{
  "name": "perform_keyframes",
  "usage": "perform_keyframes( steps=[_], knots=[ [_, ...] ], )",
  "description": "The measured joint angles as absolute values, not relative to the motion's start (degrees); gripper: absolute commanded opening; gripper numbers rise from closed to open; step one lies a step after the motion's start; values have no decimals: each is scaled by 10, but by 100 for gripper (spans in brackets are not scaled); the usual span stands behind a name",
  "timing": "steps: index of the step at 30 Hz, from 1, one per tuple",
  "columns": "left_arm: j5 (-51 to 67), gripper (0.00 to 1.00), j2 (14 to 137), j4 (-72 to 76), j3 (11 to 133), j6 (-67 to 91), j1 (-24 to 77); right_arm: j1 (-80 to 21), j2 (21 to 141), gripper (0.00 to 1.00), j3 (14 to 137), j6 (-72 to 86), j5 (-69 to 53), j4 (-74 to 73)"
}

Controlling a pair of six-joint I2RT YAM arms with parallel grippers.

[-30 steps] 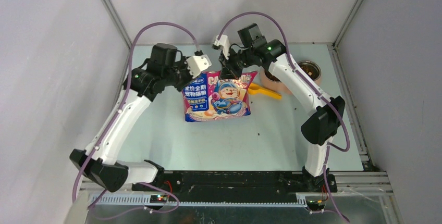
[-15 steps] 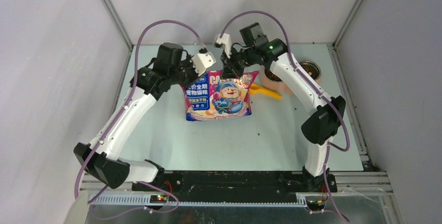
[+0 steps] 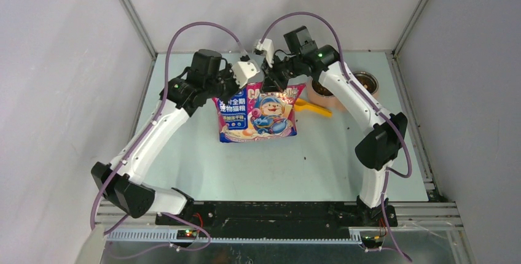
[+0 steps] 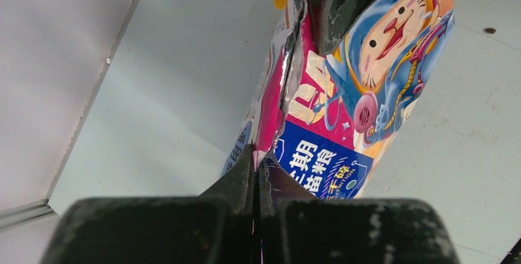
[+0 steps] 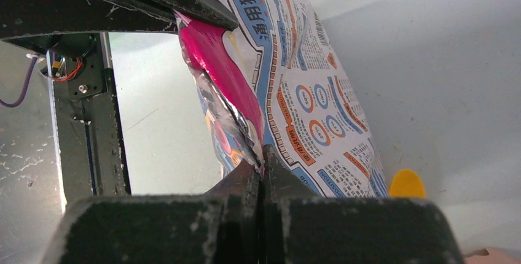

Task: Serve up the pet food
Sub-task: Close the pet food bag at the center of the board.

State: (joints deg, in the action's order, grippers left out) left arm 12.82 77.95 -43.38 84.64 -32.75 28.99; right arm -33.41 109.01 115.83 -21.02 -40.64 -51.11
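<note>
The glossy pink-and-blue cartoon bag (image 3: pixel 258 113) stands tilted at the middle back of the table. My left gripper (image 3: pixel 247 85) is shut on its top edge, seen close in the left wrist view (image 4: pixel 257 156). My right gripper (image 3: pixel 270 83) is shut on the same edge just beside it, seen in the right wrist view (image 5: pixel 261 158). Silver inner foil (image 4: pixel 289 73) shows along the bag's edge between the two grips. The pet food inside the bag is hidden. One dark pellet (image 4: pixel 489 30) lies on the table.
A yellow scoop (image 3: pixel 313 108) lies just right of the bag and also shows in the right wrist view (image 5: pixel 407 184). A pink bowl (image 3: pixel 319 94) and a metal bowl (image 3: pixel 365 82) with dark contents stand at the back right. Enclosure walls stand close behind.
My left gripper has moved right along the bag's top edge until it is next to the right gripper. The right arm and the bag have hardly moved.
</note>
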Motion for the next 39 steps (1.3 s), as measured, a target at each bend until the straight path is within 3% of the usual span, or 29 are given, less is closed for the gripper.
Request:
perform_keyframes(
  steps=[4, 8, 10, 14, 15, 16, 19, 25, 27, 30, 39],
  knots=[
    [128, 1, 780, -430, 846, -319, 291, -331, 1091, 0, 1159, -209, -410, -512],
    [132, 26, 780, -430, 846, -316, 291, -329, 1091, 0, 1160, -209, -414, -514],
    [141, 30, 781, -429, 849, -312, 291, -329, 1091, 0, 1160, -209, -415, -515],
    [162, 27, 789, -424, 853, -303, 293, -328, 1092, 0, 1161, -205, -418, -515],
    [166, 13, 792, -423, 855, -302, 293, -328, 1093, 0, 1161, -203, -419, -515],
    [168, 7, 796, -421, 856, -299, 293, -328, 1093, 0, 1161, -201, -420, -515],
    [168, 0, 804, -416, 859, -293, 292, -326, 1094, 0, 1162, -199, -423, -515],
    [166, 1, 802, -412, 858, -283, 292, -323, 1096, 0, 1165, -198, -427, -515],
    [166, 18, 801, -414, 857, -283, 292, -322, 1096, 0, 1165, -198, -429, -516],
    [163, 29, 796, -420, 857, -287, 292, -322, 1097, 0, 1165, -198, -434, -517],
    [139, 24, 730, -458, 845, -315, 260, -320, 1097, 0, 1165, -197, -440, -516]
  ],
)
